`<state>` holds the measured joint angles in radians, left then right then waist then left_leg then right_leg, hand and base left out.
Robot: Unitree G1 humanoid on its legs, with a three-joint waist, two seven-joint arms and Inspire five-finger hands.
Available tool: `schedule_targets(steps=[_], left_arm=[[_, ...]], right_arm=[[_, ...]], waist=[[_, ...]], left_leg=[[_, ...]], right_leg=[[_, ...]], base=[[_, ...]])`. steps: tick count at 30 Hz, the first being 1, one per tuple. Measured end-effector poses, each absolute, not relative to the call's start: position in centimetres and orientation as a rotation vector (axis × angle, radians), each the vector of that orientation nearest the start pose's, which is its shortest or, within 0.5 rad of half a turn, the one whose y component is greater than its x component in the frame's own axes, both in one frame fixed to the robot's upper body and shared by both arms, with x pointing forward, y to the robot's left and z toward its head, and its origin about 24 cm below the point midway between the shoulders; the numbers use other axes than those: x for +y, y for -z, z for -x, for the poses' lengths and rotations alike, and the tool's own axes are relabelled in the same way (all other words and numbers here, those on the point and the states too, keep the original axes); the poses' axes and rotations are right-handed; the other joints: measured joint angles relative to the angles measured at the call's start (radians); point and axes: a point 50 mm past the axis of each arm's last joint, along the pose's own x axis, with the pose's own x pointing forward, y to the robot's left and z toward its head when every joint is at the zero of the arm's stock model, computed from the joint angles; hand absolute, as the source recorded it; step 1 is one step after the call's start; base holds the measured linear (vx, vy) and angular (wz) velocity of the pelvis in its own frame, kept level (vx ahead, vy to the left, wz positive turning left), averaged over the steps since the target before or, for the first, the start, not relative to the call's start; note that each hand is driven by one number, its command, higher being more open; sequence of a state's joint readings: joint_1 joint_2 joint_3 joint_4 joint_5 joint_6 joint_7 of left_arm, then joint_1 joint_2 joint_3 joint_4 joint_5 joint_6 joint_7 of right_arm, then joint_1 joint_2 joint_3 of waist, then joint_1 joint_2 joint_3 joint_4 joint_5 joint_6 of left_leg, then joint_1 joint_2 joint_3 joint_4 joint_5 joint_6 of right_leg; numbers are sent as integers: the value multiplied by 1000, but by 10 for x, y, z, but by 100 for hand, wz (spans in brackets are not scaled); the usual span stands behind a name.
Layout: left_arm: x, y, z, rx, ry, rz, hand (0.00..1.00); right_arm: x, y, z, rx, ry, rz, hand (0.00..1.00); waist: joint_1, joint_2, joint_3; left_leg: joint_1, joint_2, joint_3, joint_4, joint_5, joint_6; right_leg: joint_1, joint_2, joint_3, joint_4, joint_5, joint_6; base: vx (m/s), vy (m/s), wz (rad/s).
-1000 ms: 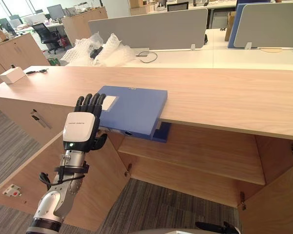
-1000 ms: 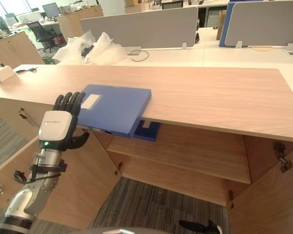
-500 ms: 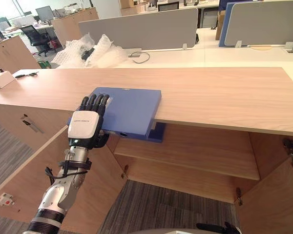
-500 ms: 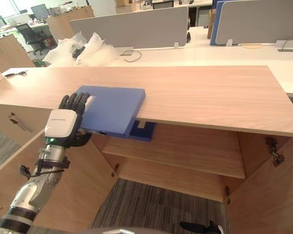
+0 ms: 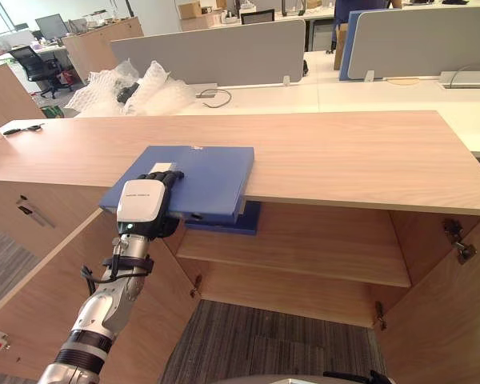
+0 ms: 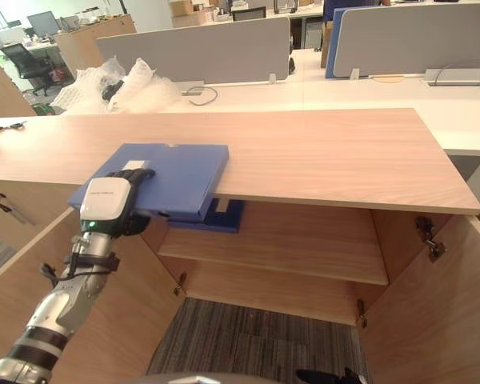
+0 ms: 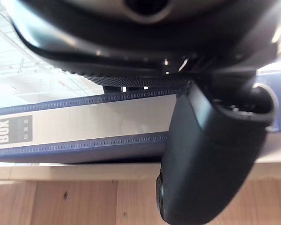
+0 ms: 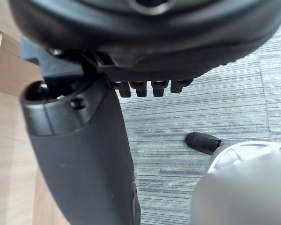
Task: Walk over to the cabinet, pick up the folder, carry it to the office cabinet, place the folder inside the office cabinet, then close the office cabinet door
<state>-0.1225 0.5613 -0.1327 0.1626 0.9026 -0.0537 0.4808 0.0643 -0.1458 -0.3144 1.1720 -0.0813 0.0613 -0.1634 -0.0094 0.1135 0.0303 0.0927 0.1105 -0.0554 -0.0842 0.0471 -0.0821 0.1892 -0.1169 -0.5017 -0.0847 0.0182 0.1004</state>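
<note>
Fingers (image 5: 166, 175) of left hand (image 5: 142, 206) hooked over the top face of the blue folder (image 5: 212, 172), thumb under it: pinch grip at its near-left corner. Folder is a flat, rigid box type with a ribbed spine and white label. It lies on the wood-grain cabinet top (image 5: 360, 152) at 10 o'clock, front edge overhanging. Darker blue second folder (image 5: 245, 221) sits just below on the upper shelf (image 5: 320, 256); contact can't be told. Left door (image 5: 40, 296) and right door (image 5: 456, 320) swung open, left one beside the arm. Crumpled bubble wrap (image 5: 140, 84) at 11 o'clock, grey fabric partitions (image 5: 216, 52) at 12. Right hand (image 8: 79, 154) low over striped grey carpet (image 5: 264, 344); it is open and empty.
</note>
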Motion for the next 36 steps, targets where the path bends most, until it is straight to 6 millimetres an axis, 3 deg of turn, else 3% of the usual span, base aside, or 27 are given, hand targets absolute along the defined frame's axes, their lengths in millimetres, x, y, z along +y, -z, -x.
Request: schedule_targets(steps=[3, 9, 14, 17, 19, 20, 21, 22, 24, 27, 31, 36], left_arm=[[230, -94, -279, -414, -279, -1406, 0], [217, -96, -281, -448, -255, -1373, 0], [186, -100, -258, -506, -228, -1202, 0], [162, -113, -234, -566, -192, -902, 0], [155, -121, -221, -559, -132, -474, 0], [154, -122, -218, -549, -120, -352, 0], [155, -121, -216, -510, -84, -97, 0], [156, -116, -215, -458, -66, 132, 0], [160, -103, -211, -373, -75, 402, 0], [159, -89, -206, -292, -79, 669, 0], [163, -83, -203, -267, -104, 809, 0], [165, -78, -199, -257, -139, 829, 0]], right_arm=[[-246, 163, -61, 1276, 481, 105, 100], [-245, 164, -58, 1284, 492, 93, 100], [-245, 165, -50, 1296, 531, 59, 100], [-246, 164, -47, 1292, 566, 28, 100], [-248, 162, -50, 1250, 629, -27, 100], [-248, 161, -52, 1232, 641, -35, 100], [-247, 158, -59, 1181, 650, -48, 100], [-243, 152, -69, 1113, 632, -51, 100], [-234, 139, -91, 983, 593, -53, 100], [-220, 111, -118, 781, 573, -87, 100], [-214, 63, -153, 505, 602, -122, 100], [-218, 18, -172, 276, 637, -106, 100]], waist=[[-1, 2, -2], [-22, 1, -2], [-21, 0, -1], [-13, 2, -3], [-6, 11, -9], [-6, 15, -11], [-8, 21, -14], [-14, 23, -15], [-28, 15, -9], [-43, 0, 3], [-44, -15, 20], [-44, -12, 24]], left_leg=[[11, 3, 17, 0, -6, -8], [12, 4, 19, 0, -9, -10], [13, 3, 28, 0, -14, -3], [10, 6, 52, 10, -25, -3], [7, 12, 86, 22, -37, -4], [6, 15, 94, 24, -38, -4], [3, 21, 109, 28, -43, -5], [-6, 29, 125, 36, -45, -6], [-9, 40, 133, 44, -45, -6], [-7, 50, 153, 46, -45, -6], [-5, 53, 181, 45, -45, -6], [4, 52, 188, 44, -45, -6]], right_leg=[[1, 0, 16, 0, 2, -1], [0, 1, 20, 0, 3, -1], [-3, -1, 29, 0, 3, -1], [-15, -1, 53, 0, 2, -1], [-37, 2, 89, 6, 2, -1], [-44, 3, 98, 10, 1, -2], [-61, 7, 119, 20, -1, -6], [-83, 12, 137, 36, -5, -12], [-106, 20, 168, 47, -6, -20], [-125, 29, 193, 66, -13, -29], [-152, 29, 225, 90, -13, -30], [-153, 27, 234, 97, -13, -30]], base=[[-16, 23, -15], [-2, 3, -1], [7, 14, -5], [8, 35, -24], [0, 38, -40], [10, 44, -51], [14, 39, -49], [13, 30, -49], [-2, 2, -44], [-8, 7, -30], [-19, 45, -22], [-27, 44, -6]])
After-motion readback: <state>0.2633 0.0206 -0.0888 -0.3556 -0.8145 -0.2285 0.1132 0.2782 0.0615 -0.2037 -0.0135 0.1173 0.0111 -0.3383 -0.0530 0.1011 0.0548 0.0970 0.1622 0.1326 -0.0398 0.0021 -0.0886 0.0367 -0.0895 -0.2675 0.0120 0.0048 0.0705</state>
